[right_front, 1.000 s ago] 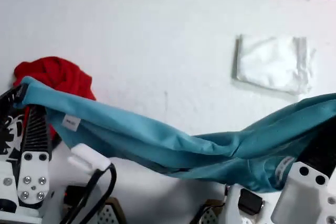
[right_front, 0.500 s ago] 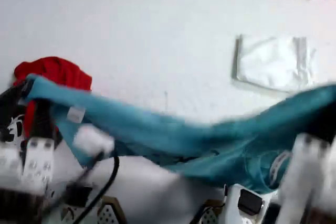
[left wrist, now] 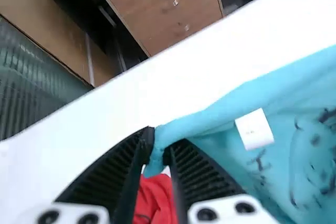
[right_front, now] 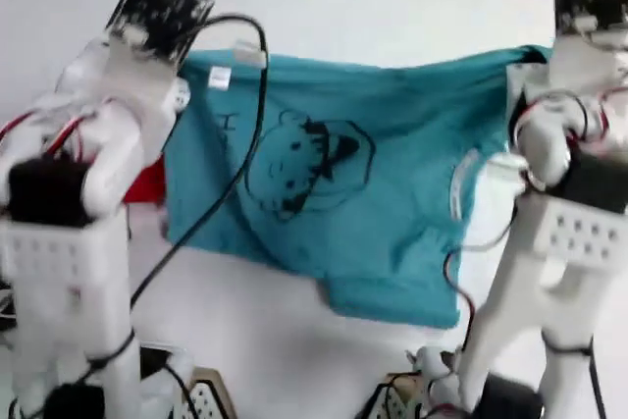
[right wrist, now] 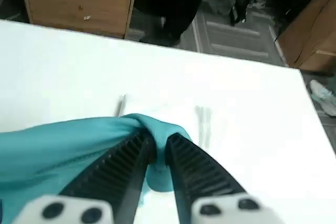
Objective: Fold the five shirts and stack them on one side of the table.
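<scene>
A teal shirt (right_front: 334,193) with a dark cartoon print hangs spread between my two raised arms, its white neck tag (right_front: 219,77) near the left one. In the left wrist view my left gripper (left wrist: 157,149) is shut on one top corner of the teal shirt (left wrist: 273,108). My right gripper (right wrist: 159,148) is shut on the other top corner of the teal shirt (right wrist: 68,140). A crumpled red shirt (right_front: 147,183) lies on the table below the left arm, and the red shirt (left wrist: 152,203) sits under the left gripper. A folded white shirt (right wrist: 210,124) lies on the table beyond my right gripper.
The white table (right_front: 343,17) runs to a far edge, with a wooden drawer cabinet (left wrist: 168,3) behind it. The arm bases and black cables (right_front: 196,233) crowd the near edge. The table's far side (right wrist: 63,66) is bare.
Both arms rose and swung toward the far side with the teal shirt. It went from a sagging band to a spread sheet with the print showing, now covering the white shirt in the high view.
</scene>
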